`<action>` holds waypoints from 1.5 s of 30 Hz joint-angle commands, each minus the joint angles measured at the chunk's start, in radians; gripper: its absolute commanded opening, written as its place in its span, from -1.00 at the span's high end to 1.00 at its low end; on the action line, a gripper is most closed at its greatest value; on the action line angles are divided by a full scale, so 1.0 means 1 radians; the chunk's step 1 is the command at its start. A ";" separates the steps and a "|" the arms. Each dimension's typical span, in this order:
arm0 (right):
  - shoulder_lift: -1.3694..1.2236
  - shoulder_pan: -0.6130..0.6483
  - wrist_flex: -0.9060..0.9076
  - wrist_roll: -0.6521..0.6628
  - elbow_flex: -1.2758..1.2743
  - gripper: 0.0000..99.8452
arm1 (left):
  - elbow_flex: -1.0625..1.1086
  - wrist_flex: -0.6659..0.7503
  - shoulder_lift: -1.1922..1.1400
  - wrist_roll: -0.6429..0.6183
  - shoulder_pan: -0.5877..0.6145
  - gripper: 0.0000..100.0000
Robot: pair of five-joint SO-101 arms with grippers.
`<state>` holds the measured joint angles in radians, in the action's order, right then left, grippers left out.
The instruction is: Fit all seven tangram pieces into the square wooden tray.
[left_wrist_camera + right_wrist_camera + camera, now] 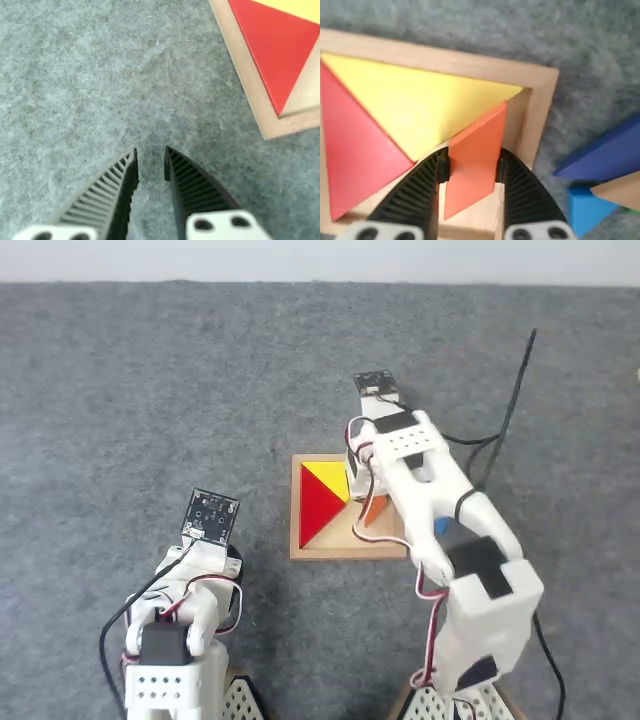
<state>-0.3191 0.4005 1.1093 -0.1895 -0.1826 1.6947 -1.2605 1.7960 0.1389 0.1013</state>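
One piece in hand: orange piece (pixel 482 127), clamped across its long sides by right claw (pixel 472 162).
Left claw (pixel 150 150): narrow gap, empty, over carpet (pixel 75 75) off tray's corner.
Orange piece, lie: inside tray (pixel 540 115), between yellow triangle (pixel 420 105) and wall. Long axis runs along that wall, straight out from claw. Seated or hovering: cannot tell.
Red triangle (pixel 355 150): in tray, against yellow.
Blue pieces (pixel 605 155): outside tray, past that wall; right arm nearer.
Writing: none legible.
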 commanded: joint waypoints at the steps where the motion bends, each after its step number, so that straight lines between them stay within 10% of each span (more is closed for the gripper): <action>1: 0.001 0.008 0.001 -0.072 0.048 0.99 | -0.012 -0.003 0.021 0.011 0.002 0.83; 13: 0.005 -0.007 0.016 -0.008 0.072 0.97 | -0.012 -0.003 0.021 0.011 0.002 0.83; 23: 0.007 0.001 0.071 0.011 0.109 0.54 | -0.012 -0.003 0.021 0.011 0.002 0.83; 45: 0.375 0.067 -0.151 0.061 -0.264 0.55 | -0.012 -0.003 0.021 0.011 0.002 0.83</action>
<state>-0.0245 0.4588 1.0127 -0.1588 -0.4112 1.6947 -1.2605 1.7960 0.1389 0.1013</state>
